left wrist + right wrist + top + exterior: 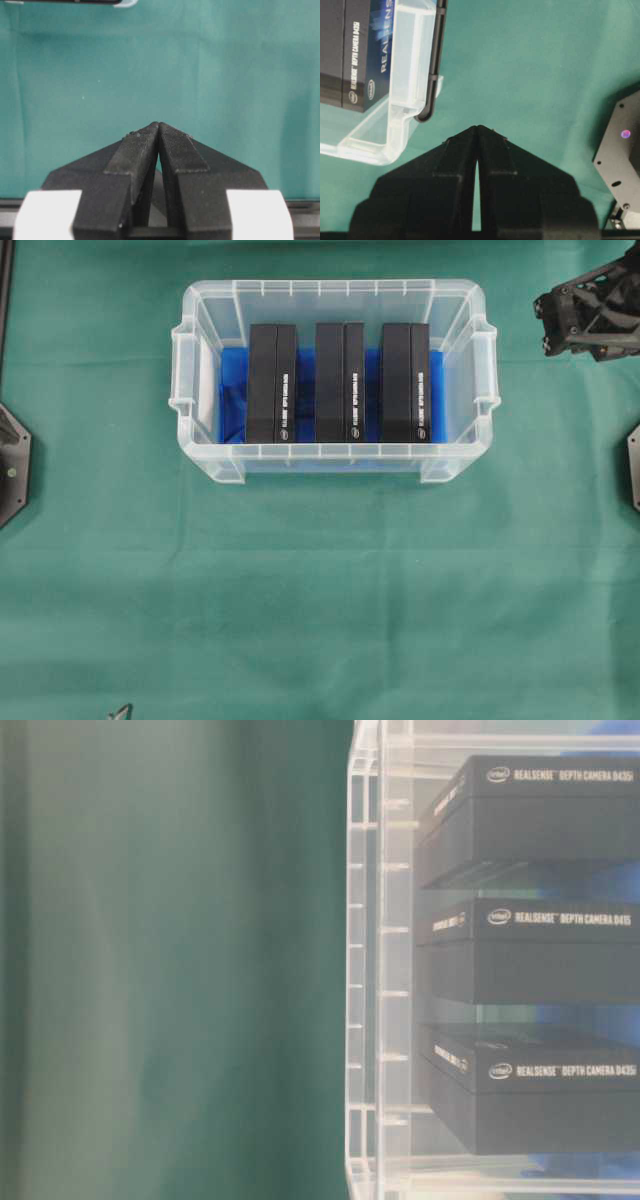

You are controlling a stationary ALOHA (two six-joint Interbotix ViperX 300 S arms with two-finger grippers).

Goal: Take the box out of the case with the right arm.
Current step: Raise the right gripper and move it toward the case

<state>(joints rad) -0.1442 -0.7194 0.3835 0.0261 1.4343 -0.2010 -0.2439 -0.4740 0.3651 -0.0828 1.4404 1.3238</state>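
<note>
Here, 3 black boxes [340, 382] are stood side by side in the case [202, 455], left of the right gripper [478, 127], whose fingertips are pressed together; the boxes' lettering is readable at table level and, in part, in the right wrist view; the left gripper [158, 124] is likewise closed.

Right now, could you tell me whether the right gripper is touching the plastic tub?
Apart. In the right wrist view, the shut right gripper sits over bare green cloth, with a clear strip of cloth between its tips and the tub.
</note>
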